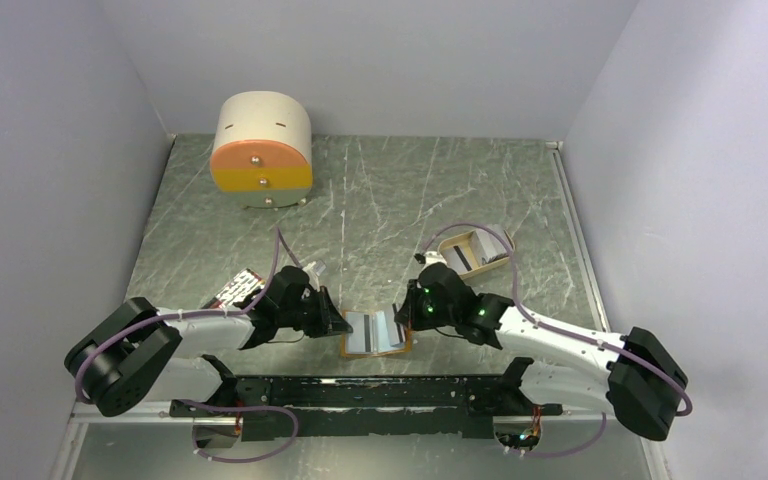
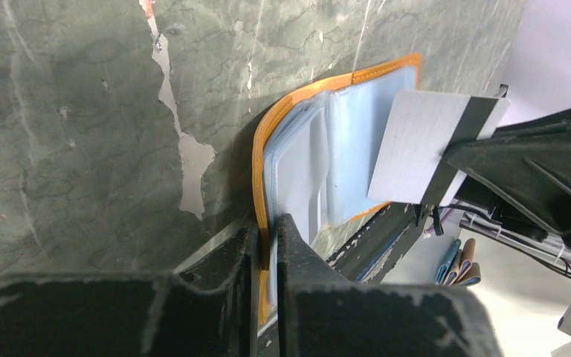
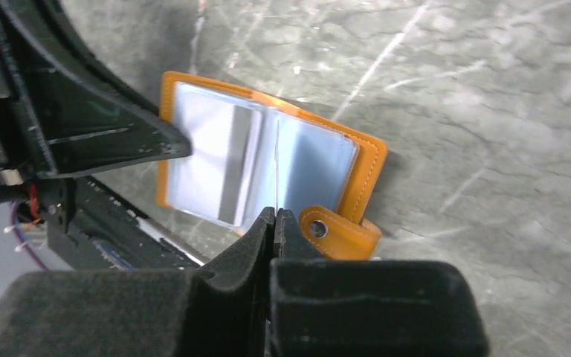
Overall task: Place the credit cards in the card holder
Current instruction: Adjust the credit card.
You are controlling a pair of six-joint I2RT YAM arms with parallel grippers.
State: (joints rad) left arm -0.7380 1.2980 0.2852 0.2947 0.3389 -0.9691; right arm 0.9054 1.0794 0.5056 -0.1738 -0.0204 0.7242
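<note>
The orange-tan card holder [image 1: 375,333] lies open near the table's front edge, pale blue sleeves up. My left gripper [image 2: 268,238] is shut on its orange left edge [image 2: 262,149]; it shows in the top view [image 1: 335,322] too. My right gripper [image 3: 276,216] is shut on a pale credit card with a dark stripe [image 2: 416,149], held on edge just above the holder's sleeves [image 3: 305,160]. From the right wrist that card is only a thin line. The snap tab [image 3: 338,232] lies beside my right fingers. A grey stripe [image 3: 234,167] shows on the left page; it is the stripe of a pale card in the sleeve.
A tan rectangular tray [image 1: 463,262] holding a pale card stands behind my right arm. A round cream-and-orange drawer box [image 1: 262,150] stands at the back left. A striped packet [image 1: 238,288] lies by my left arm. A black rail [image 1: 360,392] runs along the front edge.
</note>
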